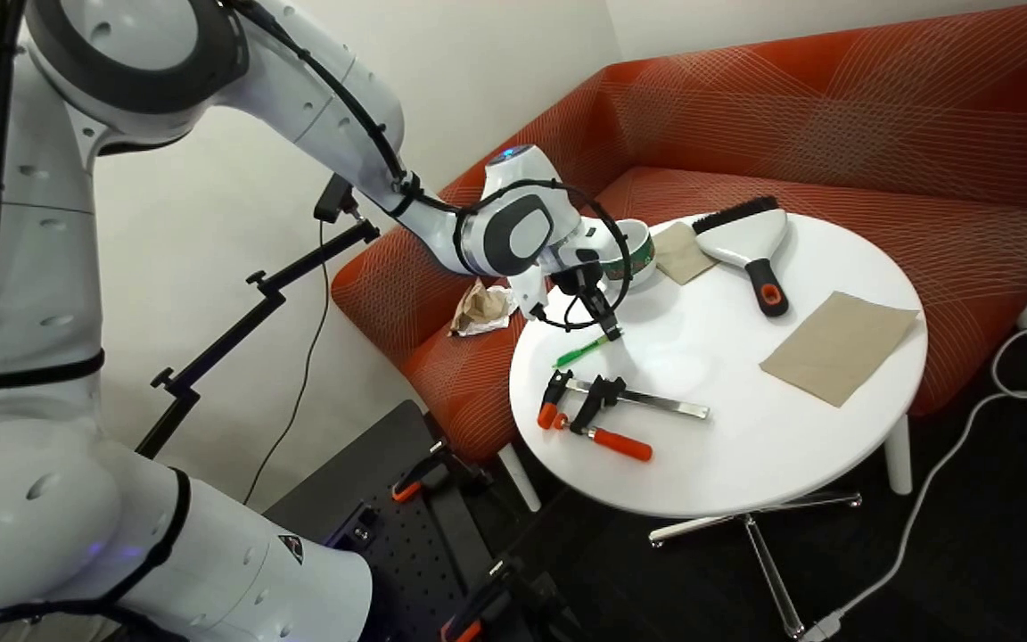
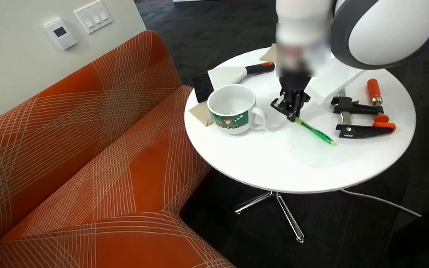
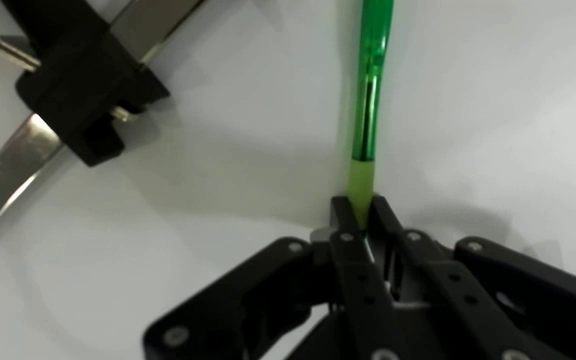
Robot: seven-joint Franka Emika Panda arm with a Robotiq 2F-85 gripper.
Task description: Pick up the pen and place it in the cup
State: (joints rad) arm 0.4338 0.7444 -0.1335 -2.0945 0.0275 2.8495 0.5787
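Observation:
The thin green pen (image 1: 578, 352) is at the round white table in both exterior views (image 2: 315, 131). My gripper (image 1: 613, 333) is shut on one end of the pen, also in an exterior view (image 2: 294, 118). In the wrist view the fingertips (image 3: 359, 206) close around the light green end, and the pen (image 3: 368, 115) points away from them. I cannot tell whether the pen touches the table. The white cup (image 2: 233, 118) with a green printed band stands upright beside the gripper, its handle toward it. In an exterior view the arm partly hides the cup (image 1: 641, 260).
A red-and-black clamp (image 1: 607, 412) lies close to the pen; its metal bar (image 3: 23, 150) shows in the wrist view. A white brush with a dark handle (image 1: 750, 241) and brown paper sheets (image 1: 839, 348) lie on the table (image 1: 727, 473). An orange sofa (image 2: 125, 167) borders the table.

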